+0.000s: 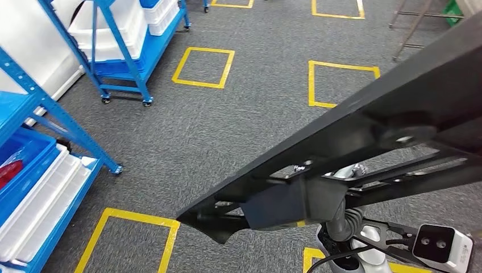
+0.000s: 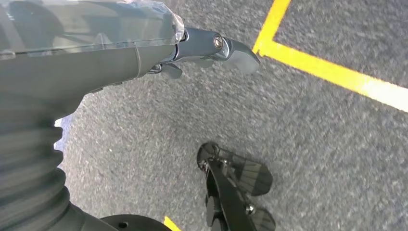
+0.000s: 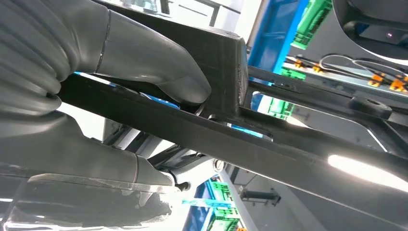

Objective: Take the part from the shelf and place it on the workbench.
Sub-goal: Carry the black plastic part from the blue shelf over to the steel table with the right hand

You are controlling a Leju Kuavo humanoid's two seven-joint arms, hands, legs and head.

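Note:
A long black metal frame part [image 1: 364,119] slants across the right of the head view, from low centre up to the right edge, above the carpet. In the right wrist view my right hand [image 3: 144,72] grips this part [image 3: 269,144]: the thick grey thumb presses one face beside a black block, and the fingers [image 3: 101,168] wrap the other side. My left hand [image 2: 144,53] hangs over the grey carpet with a finger stretched out and nothing in it.
A blue shelf [image 1: 51,170] with white trays and a blue bin stands at the left. A second blue wheeled rack [image 1: 125,51] with white bins is at the back left. Yellow tape squares [image 1: 203,67] mark the grey carpet.

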